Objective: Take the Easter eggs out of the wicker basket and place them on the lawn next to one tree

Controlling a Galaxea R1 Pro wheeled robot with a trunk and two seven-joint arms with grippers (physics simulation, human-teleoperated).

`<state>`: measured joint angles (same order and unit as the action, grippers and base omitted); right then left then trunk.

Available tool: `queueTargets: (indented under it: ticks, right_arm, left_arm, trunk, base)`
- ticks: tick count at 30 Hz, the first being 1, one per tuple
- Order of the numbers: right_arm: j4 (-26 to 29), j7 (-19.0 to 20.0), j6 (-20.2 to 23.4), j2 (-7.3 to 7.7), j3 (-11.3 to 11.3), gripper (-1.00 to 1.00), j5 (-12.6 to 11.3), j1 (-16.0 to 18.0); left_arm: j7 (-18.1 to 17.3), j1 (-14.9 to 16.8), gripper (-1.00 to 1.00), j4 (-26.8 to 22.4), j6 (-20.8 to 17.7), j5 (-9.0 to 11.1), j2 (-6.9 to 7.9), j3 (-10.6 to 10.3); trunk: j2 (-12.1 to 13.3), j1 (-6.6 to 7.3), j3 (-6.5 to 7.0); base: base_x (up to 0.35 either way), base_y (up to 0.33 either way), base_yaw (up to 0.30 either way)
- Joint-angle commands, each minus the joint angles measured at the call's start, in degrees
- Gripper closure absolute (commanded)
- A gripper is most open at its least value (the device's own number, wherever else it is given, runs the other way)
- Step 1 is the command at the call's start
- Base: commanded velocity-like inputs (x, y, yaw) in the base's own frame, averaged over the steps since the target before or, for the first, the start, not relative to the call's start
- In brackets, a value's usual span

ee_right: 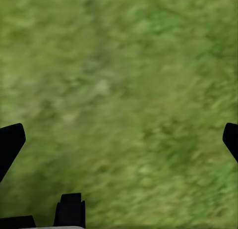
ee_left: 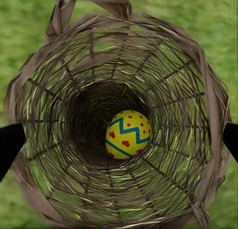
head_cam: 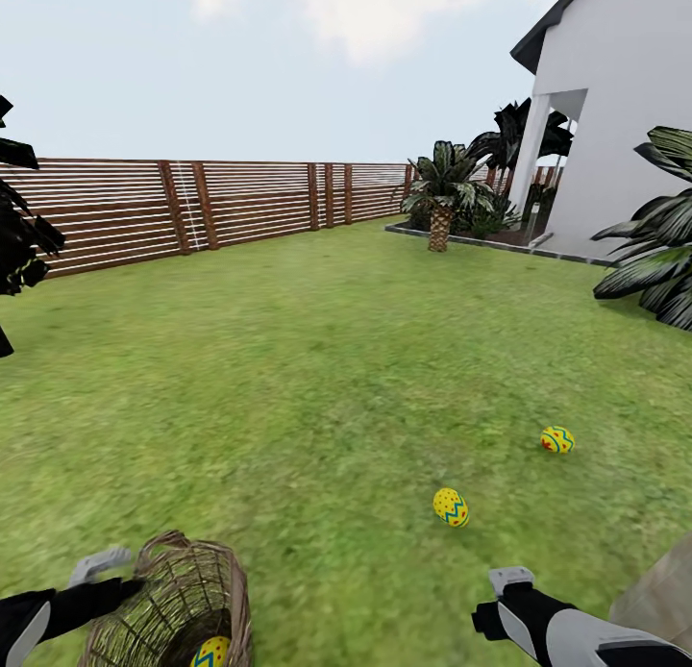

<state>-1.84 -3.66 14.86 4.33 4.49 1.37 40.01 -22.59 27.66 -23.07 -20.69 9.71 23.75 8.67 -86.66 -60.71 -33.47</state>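
Looking down over the lawn [head_cam: 317,359]: basket [head_cam: 183,600] sits at the lower left of the head view, upright with its mouth facing up, one egg [head_cam: 211,653] inside at the bottom edge of the frame. Left gripper [head_cam: 101,564] is above the basket's open mouth, pointing down into it, grey fingers near the wicker; can't tell from here if it touches. Left wrist view stares straight into the basket [ee_left: 188,90], egg [ee_left: 128,134] lying deep inside, yellow with blue zigzag and red dots. Dark fingertips [ee_left: 10,142] show at both side edges of that frame, spread wide, outside the basket's rim, holding nothing.

Two more eggs are out on the grass, lower right of the head view: nearer egg [head_cam: 451,506] around lower centre-right, farther egg [head_cam: 557,440] up and right of it, well apart from each other and from the basket.

Right gripper [head_cam: 511,582] hangs at the lower right over bare grass. Right wrist view shows blurred lawn [ee_right: 119,90], fingertips [ee_right: 11,142] at both side edges, spread wide, empty.

Background: brown slatted fence [head_cam: 192,206] across the upper left, white house [head_cam: 615,100] upper right, small palm [head_cam: 440,196] beside it, big drooping leaves [head_cam: 658,254] at the right edge, dark foliage [head_cam: 19,225] at the left edge. Greyish slab [head_cam: 663,590] in the lower right corner; can't tell what it is.
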Motion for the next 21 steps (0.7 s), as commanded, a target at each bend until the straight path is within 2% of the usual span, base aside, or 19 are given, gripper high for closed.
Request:
queueTargets:
  ticks: [1,5,21]
  right_arm:
    - [-0.1,0.0,0.2,0.00,0.4,-1.00,0.1,0.1]
    - [-0.1,0.0,0.2,0.01,0.4,-1.00,0.1,0.1]
    - [0.0,0.0,0.2,0.06,0.3,-1.00,0.0,0.1]
  left_arm:
    - [-0.2,0.0,-1.00,0.0,-0.5,0.4,0.24,0.3]
    - [-0.2,0.0,-1.00,0.0,-0.5,0.3,0.61,0.3]
    - [0.1,0.0,-1.00,0.0,-0.6,0.3,-0.09,0.1]
  trunk:
    - [0.0,0.00,-0.06]
    - [0.0,0.00,-0.06]
    - [0.0,0.00,-0.06]
  base:
    - [0.000,0.000,0.000]
    - [0.000,0.000,0.000]
    - [0.000,0.000,0.000]
